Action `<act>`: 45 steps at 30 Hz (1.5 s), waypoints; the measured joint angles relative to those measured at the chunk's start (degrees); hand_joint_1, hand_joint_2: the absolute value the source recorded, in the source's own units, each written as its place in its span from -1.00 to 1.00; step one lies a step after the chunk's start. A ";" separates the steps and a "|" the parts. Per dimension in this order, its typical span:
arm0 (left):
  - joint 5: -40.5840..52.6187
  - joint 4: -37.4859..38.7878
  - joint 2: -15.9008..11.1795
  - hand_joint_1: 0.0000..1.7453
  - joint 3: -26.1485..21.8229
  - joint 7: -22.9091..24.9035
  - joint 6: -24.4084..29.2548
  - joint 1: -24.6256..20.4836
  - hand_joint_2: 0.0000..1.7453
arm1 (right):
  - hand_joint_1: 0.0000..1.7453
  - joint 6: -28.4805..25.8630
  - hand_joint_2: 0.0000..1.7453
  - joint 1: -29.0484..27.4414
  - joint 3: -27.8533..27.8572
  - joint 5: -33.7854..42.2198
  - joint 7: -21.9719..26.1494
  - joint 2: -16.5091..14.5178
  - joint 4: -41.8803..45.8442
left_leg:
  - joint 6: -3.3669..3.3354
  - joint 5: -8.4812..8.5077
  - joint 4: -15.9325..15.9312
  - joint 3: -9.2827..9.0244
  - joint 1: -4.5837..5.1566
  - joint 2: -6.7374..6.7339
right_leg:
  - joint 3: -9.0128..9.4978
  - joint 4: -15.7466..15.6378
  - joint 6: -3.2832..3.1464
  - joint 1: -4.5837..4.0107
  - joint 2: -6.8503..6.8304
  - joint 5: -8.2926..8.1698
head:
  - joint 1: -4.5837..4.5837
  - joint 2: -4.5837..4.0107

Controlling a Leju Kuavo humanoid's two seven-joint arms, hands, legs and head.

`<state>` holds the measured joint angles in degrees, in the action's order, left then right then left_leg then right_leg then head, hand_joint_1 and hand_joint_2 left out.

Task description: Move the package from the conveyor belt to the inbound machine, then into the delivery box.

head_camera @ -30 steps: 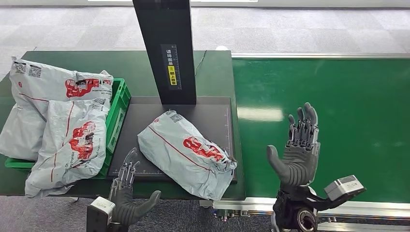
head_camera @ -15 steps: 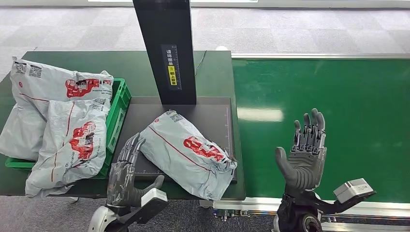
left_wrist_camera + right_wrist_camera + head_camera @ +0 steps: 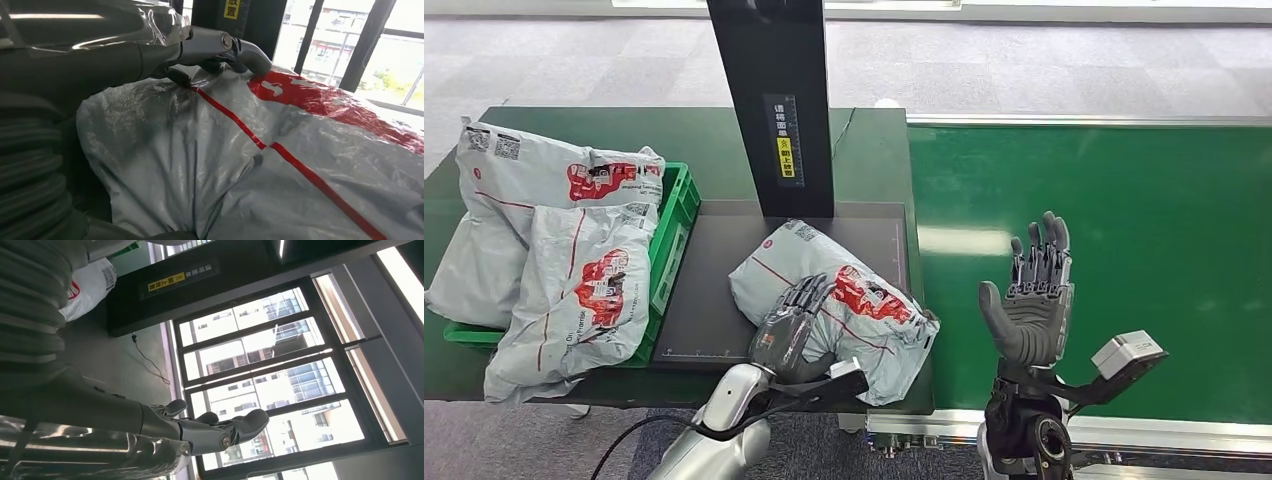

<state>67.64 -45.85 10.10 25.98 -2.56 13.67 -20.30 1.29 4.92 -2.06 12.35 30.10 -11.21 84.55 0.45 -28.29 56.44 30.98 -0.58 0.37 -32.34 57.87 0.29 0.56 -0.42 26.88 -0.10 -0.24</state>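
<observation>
While laid over the near end of the package (image 3: pixel 834 305), left hand (image 3: pixel 792 330) rests its fingers (image 3: pixel 804 300) on the grey wrap, curved along it and touching it, thumb side hidden, so cannot tell whether truly gripping; lies on the dark plate of the inbound machine (image 3: pixel 714 300), just in front of its black post (image 3: pixel 779 105), with one end overhanging the near edge of the surface (image 3: pixel 864 140); right hand (image 3: pixel 1030 300) held upright above the conveyor belt (image 3: pixel 1124 230), fingers (image 3: pixel 1039 250) spread wide, holding nothing; since half a second ago, left hand moved from beside the package onto it, and package shifted slightly rightward; green delivery box (image 3: pixel 676 205) at the left heaped with grey bags (image 3: pixel 554 240) spilling over its rim.
</observation>
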 joint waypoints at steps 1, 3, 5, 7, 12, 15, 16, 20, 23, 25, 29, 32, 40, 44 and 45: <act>-0.02 1.47 0.16 -1.00 0.16 0.00 0.14 -0.78 1.00 | -1.00 0.05 1.00 0.07 0.18 0.02 -0.06 -0.04 -0.26 | -0.02 -0.05 -0.01 -0.19 0.01 0.07 | 0.21 -0.01 0.04 0.01 -0.06 0.07 | 0.00 0.00; -0.04 4.05 0.48 -1.00 0.48 0.00 0.33 -2.20 1.00 | -1.00 0.22 1.00 0.15 0.48 0.04 -0.20 -0.09 -0.74 | -0.14 -0.27 -0.03 -0.57 0.02 0.25 | 0.64 -0.04 0.13 0.04 -0.24 0.32 | -0.02 0.00; -0.04 5.65 0.74 -1.00 0.63 0.02 0.38 -3.12 1.00 | -1.00 0.46 1.00 0.17 0.62 0.04 -0.31 -0.18 -1.09 | -0.22 -0.50 -0.04 -0.96 0.04 0.34 | 1.06 -0.05 0.15 0.06 -0.37 0.55 | -0.03 0.00; -0.04 6.67 0.96 -0.92 0.65 0.03 0.40 -3.70 1.00 | -1.00 0.68 1.00 0.25 0.72 0.02 -0.36 -0.25 -1.33 | -0.21 -0.59 -0.04 -1.12 0.05 0.36 | 1.39 -0.06 0.16 0.08 -0.40 0.62 | -0.04 0.00; -0.06 7.64 1.64 1.00 0.67 0.16 -0.38 -4.87 1.00 | -1.00 0.98 1.00 1.51 0.97 -0.04 -0.44 -0.66 -1.51 | -0.20 0.09 -0.03 -0.20 0.09 0.31 | 0.63 -0.04 0.08 0.12 -0.40 -0.01 | -0.03 0.00; -0.83 8.00 1.64 1.00 0.65 -0.46 -0.54 -4.56 1.00 | -1.00 0.95 1.00 1.72 1.16 -0.07 -0.62 -0.72 -1.68 | -0.14 0.28 -0.01 0.01 0.09 0.30 | 0.37 -0.03 0.08 0.12 -0.39 -0.17 | -0.03 0.00; -1.40 8.12 1.60 1.00 0.60 -0.98 -0.50 -4.41 1.00 | -1.00 0.89 1.00 1.71 1.27 -0.09 -0.80 -0.72 -1.74 | -0.13 0.27 -0.01 0.01 0.09 0.29 | 0.36 -0.02 0.08 0.12 -0.39 -0.17 | -0.03 0.00; -4.58 8.08 1.19 1.00 0.00 -3.82 -0.01 -3.88 1.00 | -1.00 0.54 1.00 1.42 1.74 -0.18 -1.44 -0.72 -1.78 | -0.08 0.20 -0.01 0.07 0.08 0.24 | 0.25 -0.02 0.06 0.10 -0.33 -0.14 | -0.02 0.00; -7.91 7.00 0.77 1.00 -0.85 -6.12 0.19 -3.20 1.00 | -1.00 0.38 1.00 0.76 2.13 -0.23 -1.49 -0.72 -1.78 | -0.06 0.17 -0.01 0.16 0.07 0.22 | 0.14 -0.02 0.04 0.09 -0.26 -0.12 | -0.03 0.00; -10.57 5.42 0.36 1.00 -1.37 -7.61 0.07 -2.42 1.00 | -1.00 0.32 1.00 0.40 2.35 -0.34 -1.49 -0.72 -1.78 | -0.05 0.16 -0.01 0.21 0.06 0.16 | 0.06 -0.01 0.03 0.08 -0.18 -0.12 | -0.03 0.00; -17.76 0.00 -1.15 1.00 -2.34 -10.53 -0.66 0.58 1.00 | -1.00 0.08 1.00 -0.46 2.89 -0.66 -1.48 -0.70 -1.72 | -0.03 0.14 -0.01 0.36 0.04 0.02 | -0.15 -0.01 0.03 0.05 -0.04 -0.12 | -0.03 0.00; -22.31 -5.08 -2.58 1.00 -2.86 -11.76 -1.27 3.22 1.00 | -1.00 -0.02 1.00 -1.34 3.23 -0.73 -1.47 -0.66 -1.69 | -0.03 0.14 -0.01 0.55 0.03 -0.05 | -0.37 0.00 0.03 0.04 0.04 -0.13 | -0.02 0.00; -24.70 -11.73 -4.51 1.00 -3.47 -12.72 -1.37 6.76 1.00 | -1.00 -0.05 1.00 -2.18 3.78 -0.74 -1.43 -0.63 -1.67 | -0.03 0.14 0.00 0.78 0.04 -0.06 | -0.59 0.00 0.03 0.04 0.04 -0.13 | -0.03 0.00; -34.76 -19.21 -5.80 1.00 -4.53 -17.86 0.02 10.59 1.00 | -1.00 -0.55 1.00 -3.06 3.95 -0.69 -1.19 -0.55 -1.25 | 0.01 0.11 0.00 0.82 0.03 -0.13 | -0.68 0.00 0.03 0.03 0.15 -0.12 | -0.03 0.00; -37.97 -22.72 -6.26 1.00 -5.09 -19.43 0.49 12.24 1.00 | -1.00 -0.73 1.00 -3.46 4.05 -0.67 -1.09 -0.50 -1.03 | 0.03 0.09 0.00 0.84 0.03 -0.16 | -0.70 0.01 0.01 0.03 0.17 -0.11 | -0.03 0.00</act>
<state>29.67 -68.57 3.83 20.89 -21.99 14.16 -8.06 0.56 1.46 1.99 11.68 29.02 -11.71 83.52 0.48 -28.20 56.44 31.81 -0.56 0.22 -33.04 57.88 0.30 0.59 -0.25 26.77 -0.13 -0.24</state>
